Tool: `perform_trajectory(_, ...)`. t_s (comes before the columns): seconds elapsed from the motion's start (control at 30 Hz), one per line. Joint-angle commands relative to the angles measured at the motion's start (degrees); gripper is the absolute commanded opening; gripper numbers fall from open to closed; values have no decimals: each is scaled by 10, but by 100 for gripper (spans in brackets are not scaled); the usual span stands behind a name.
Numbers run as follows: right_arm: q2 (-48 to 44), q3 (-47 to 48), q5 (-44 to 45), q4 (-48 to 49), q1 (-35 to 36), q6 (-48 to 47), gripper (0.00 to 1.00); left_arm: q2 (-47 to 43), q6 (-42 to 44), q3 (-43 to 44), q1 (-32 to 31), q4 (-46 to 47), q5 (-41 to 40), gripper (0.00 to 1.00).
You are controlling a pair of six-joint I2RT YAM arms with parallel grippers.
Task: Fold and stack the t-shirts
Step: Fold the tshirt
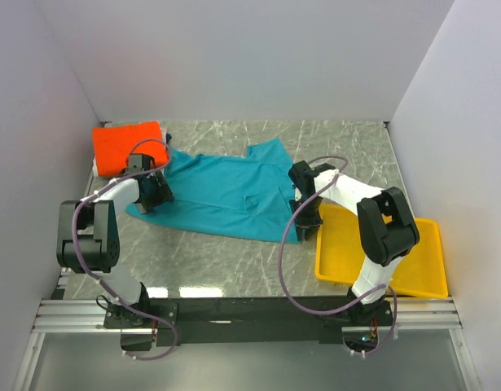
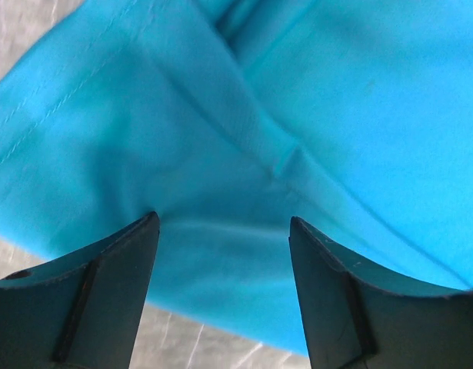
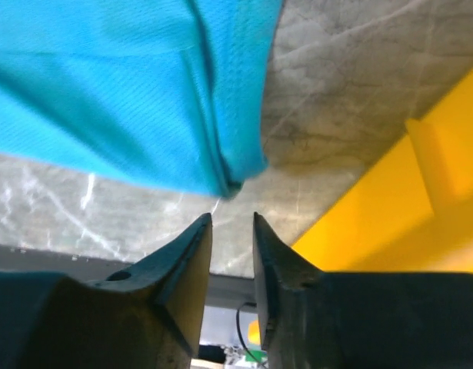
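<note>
The left gripper [image 1: 155, 195] covers the teal shirt's [image 1: 226, 194] left edge — grip unclear.
</note>
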Motion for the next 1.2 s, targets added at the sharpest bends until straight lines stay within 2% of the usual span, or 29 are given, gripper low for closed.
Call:
perform_trajectory(0.0, -43, 65, -1, -60, 0, -13, 36, -47, -14, 12, 3, -50, 17, 75)
perform_trajectory(0.17, -44, 129, -26, -68, 6, -21, 38, -68, -26, 45, 0, -61, 40, 75)
perform_trajectory(0.43, 40, 193, -131, 43, 31, -13, 37, -6, -51, 58, -1, -3, 87, 75)
perform_trajectory(0.57, 86, 199, -151, 83, 33, 2, 36, 23, -56, 47, -1, 25, 98, 75)
perform_trajectory(0.7, 109, 175, -142, 107, 33, 1, 36, 54, -56, 32, -1, 24, 100, 75)
perform_trajectory(0.97, 112, 84, -117, 102, 33, 3, 36, 50, -57, -17, -1, 28, 100, 75)
perform_trajectory(1.17, 79, -2, -106, 101, 33, 16, 36, 38, -63, -46, -1, 3, 83, 75)
